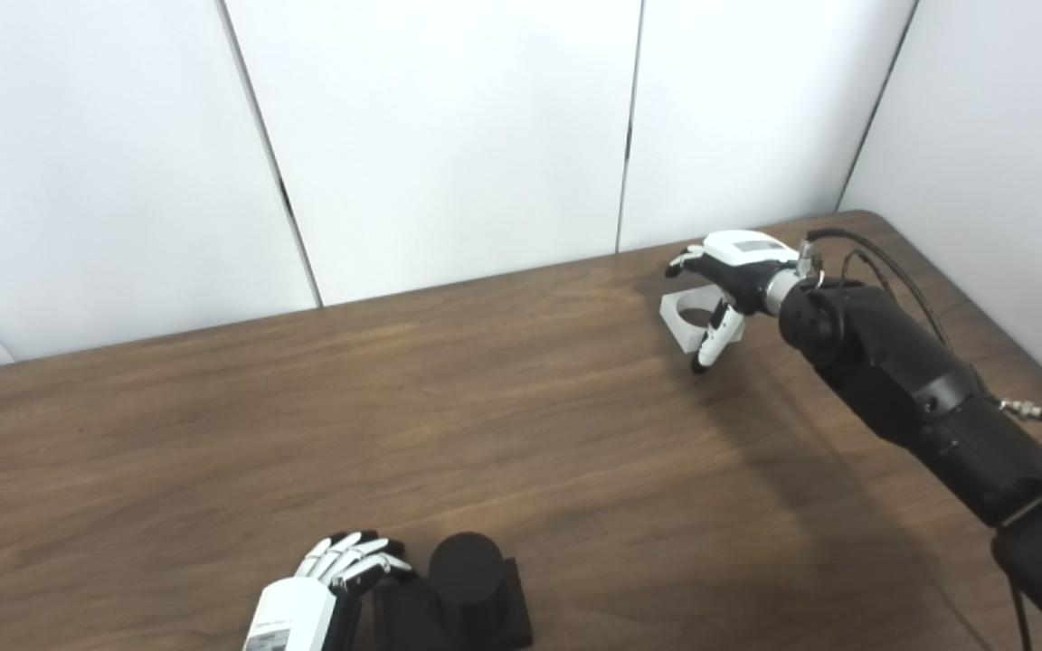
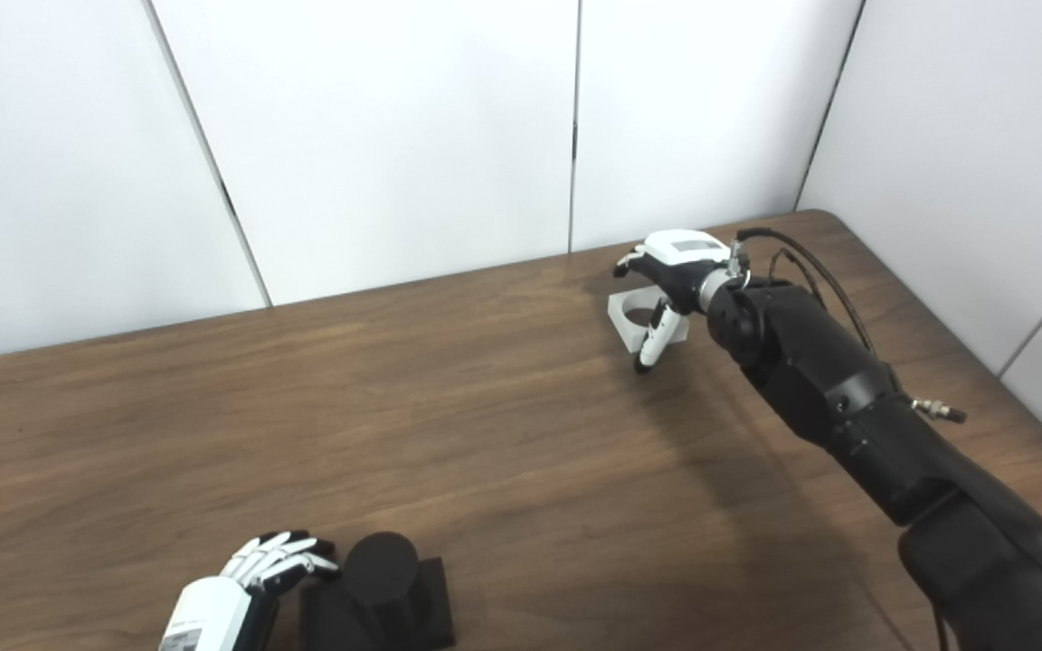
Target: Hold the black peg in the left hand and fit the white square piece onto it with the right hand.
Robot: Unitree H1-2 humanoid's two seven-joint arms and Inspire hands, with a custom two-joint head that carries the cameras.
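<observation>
At far table end, white square piece (image 1: 689, 318): flat, round hole.

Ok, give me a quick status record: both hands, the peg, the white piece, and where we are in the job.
left hand: beside the black peg, fingers apart, not clearly gripping it
black peg: upright on its square black base, near table edge
right hand: over the white square piece, fingers spread around it, grip not confirmed
white square piece: on the table, far right, round hole visible
stage: neither part lifted; fitting not yet started
</observation>
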